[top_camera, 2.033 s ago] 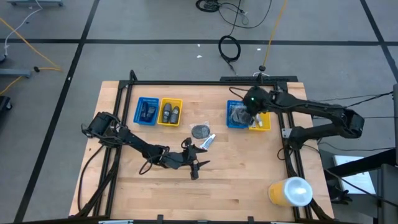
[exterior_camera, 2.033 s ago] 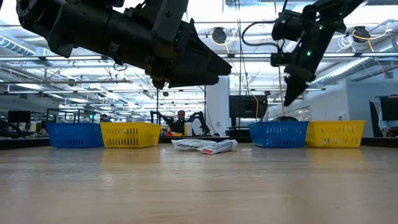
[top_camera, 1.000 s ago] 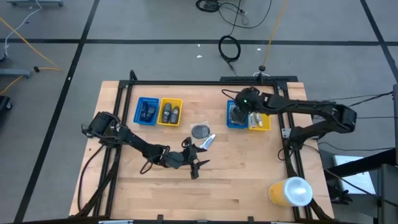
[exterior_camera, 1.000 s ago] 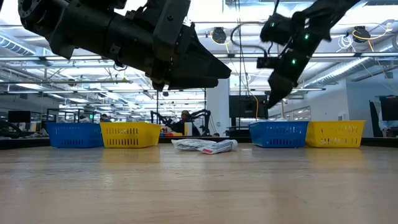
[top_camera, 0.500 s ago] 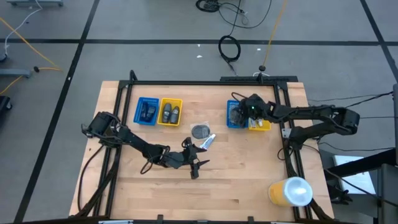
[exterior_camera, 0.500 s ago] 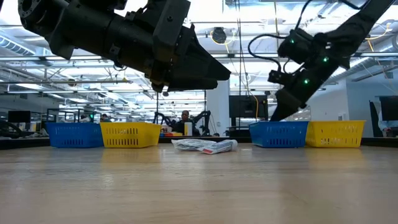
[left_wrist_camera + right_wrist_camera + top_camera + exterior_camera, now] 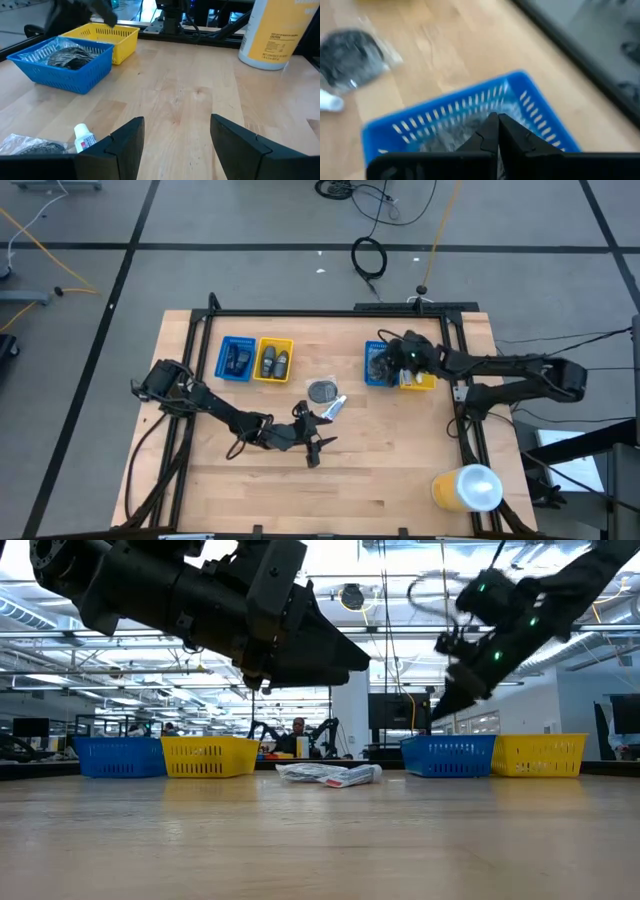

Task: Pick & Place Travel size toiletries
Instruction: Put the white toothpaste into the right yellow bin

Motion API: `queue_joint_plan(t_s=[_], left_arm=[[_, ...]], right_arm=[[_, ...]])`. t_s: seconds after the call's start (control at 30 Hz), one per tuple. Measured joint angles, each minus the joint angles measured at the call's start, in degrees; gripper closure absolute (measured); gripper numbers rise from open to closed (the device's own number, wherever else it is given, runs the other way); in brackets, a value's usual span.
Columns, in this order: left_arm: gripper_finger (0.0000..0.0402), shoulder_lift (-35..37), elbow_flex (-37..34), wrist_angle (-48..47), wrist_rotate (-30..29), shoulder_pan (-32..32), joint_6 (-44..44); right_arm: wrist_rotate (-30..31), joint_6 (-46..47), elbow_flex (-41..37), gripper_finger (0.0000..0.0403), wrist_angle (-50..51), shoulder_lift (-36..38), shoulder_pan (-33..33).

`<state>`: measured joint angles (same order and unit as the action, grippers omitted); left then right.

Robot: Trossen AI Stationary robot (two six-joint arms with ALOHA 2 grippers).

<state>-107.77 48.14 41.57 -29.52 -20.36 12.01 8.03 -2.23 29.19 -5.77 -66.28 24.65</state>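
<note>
A round grey clear-wrapped disc and a small white tube lie flat on the table's middle; they also show in the left wrist view as the tube and the disc. My left gripper hangs open above the table just near of them, its fingers holding nothing. My right gripper is shut and empty, hovering over the right blue tray, which holds a wrapped disc. Dark pieces lie in the left blue tray and the left yellow tray.
A yellow tray adjoins the right blue tray. The big yellow cylinder with a white top stands at the table's near right corner. Black frame rails run along the table's left, far and right edges. Bare wood lies between the trays and the near edge.
My right gripper has stayed over the right blue tray, dipping toward it and then rising a little, while its forearm has swung toward the table's right edge.
</note>
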Motion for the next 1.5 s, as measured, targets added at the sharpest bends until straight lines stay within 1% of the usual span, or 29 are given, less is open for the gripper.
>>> queue_joint_plan(t_s=[0.07, 0.17, 0.27, 0.37, 0.47, 0.57, 0.67, 0.77, 0.9, 1.03, 1.17, 1.23, 1.37, 1.5], left_arm=[[0.0176, 0.0, 0.0, -0.3, -0.1, 0.0, 0.0], [0.0176, 0.0, 0.0, -1.4, -1.5, 0.0, 0.9], [0.0176, 0.0, 0.0, -3.0, -3.7, 0.2, 2.7], [0.0176, 0.0, 0.0, -4.2, -4.0, 0.9, 3.7], [0.0176, 0.0, 0.0, -4.6, -4.1, 2.2, 5.8], [0.0176, 0.0, 0.0, -5.6, -4.4, 3.4, 6.0], [0.0176, 0.0, 0.0, -8.2, -7.1, 4.5, 4.5], [0.0176, 0.0, 0.0, -10.1, -7.4, 6.0, 4.8], [0.0176, 0.0, 0.0, -11.1, -4.8, 7.9, 5.1], [0.0176, -0.5, 0.0, -10.6, -2.6, 9.2, 5.3], [0.0176, -4.5, 0.4, -6.5, -1.6, 10.1, 5.1], [0.0176, -7.0, 1.8, -6.8, -1.2, 10.4, 5.3], [0.0176, -10.5, 6.5, -11.4, -0.4, 10.9, 6.2], [0.0176, -11.8, 11.5, -21.3, -0.3, 11.0, 7.8]], right_arm=[[3.7, 0.0, 0.0, 0.0403, 0.1, 3.0, -3.1], [8.4, 0.0, 0.0, 0.0403, 0.5, 7.0, -9.6], [10.2, 0.0, -0.8, 0.0403, 0.0, 9.5, -18.0], [12.6, 0.8, -2.5, 0.0403, -0.8, 9.6, -27.2], [16.5, 3.1, -5.8, 0.0403, -5.9, 7.8, -36.5], [20.4, 4.7, -9.9, 0.0403, -15.5, 3.6, -45.3], [24.1, 5.2, -12.1, 0.0403, -23.8, -1.7, -52.4], [28.0, 6.0, -12.5, 0.0403, -29.2, -7.7, -57.7], [32.2, 5.8, -12.3, 0.0403, -37.4, -15.3, -61.1], [32.5, 3.9, -12.2, 0.0403, -45.3, -21.4, -61.4], [32.5, 1.3, -12.2, 0.0403, -49.9, -25.0, -61.1], [32.5, 1.3, -12.1, 0.0403, -50.2, -25.7, -60.9], [32.5, 1.6, -12.1, 0.0403, -49.8, -26.0, -60.7], [32.4, 1.7, -12.1, 0.0403, -49.7, -26.0, -60.7]])
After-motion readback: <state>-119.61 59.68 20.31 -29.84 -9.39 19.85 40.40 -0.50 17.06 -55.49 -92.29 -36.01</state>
